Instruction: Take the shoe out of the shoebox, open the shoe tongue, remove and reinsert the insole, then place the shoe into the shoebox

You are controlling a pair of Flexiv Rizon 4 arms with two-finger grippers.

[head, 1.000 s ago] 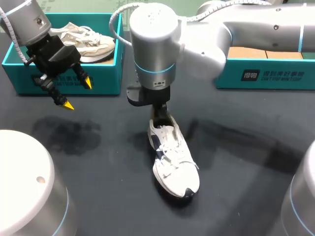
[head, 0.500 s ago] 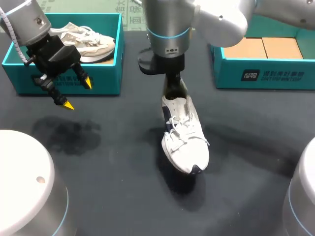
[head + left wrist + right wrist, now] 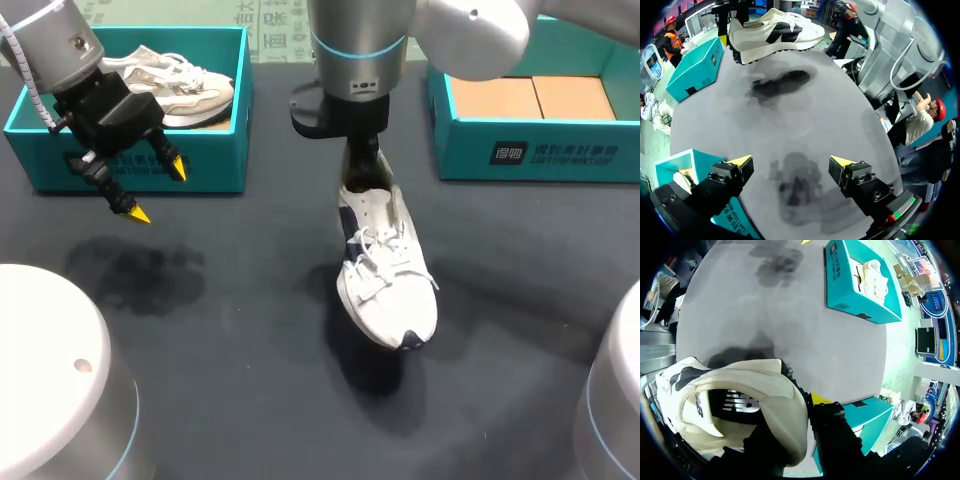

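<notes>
1. Shoe in the air, folks: white with dark side marks, toe tipped down toward the near side, its shadow lying apart from it on the tabletop.
2. Right pincer is clamped on the heel collar, one finger inside the opening and one outside.
3. Left pincer hovers wide and empty at far left, just in front of the left shoebox, which holds a beige shoe.
4. My read: the laces look closed, so the tongue work is behind me. Lower the shoe sole-flat and gently, with a firm heel grip so it doesn't swing.
5. Land it inside the right shoebox.
</notes>
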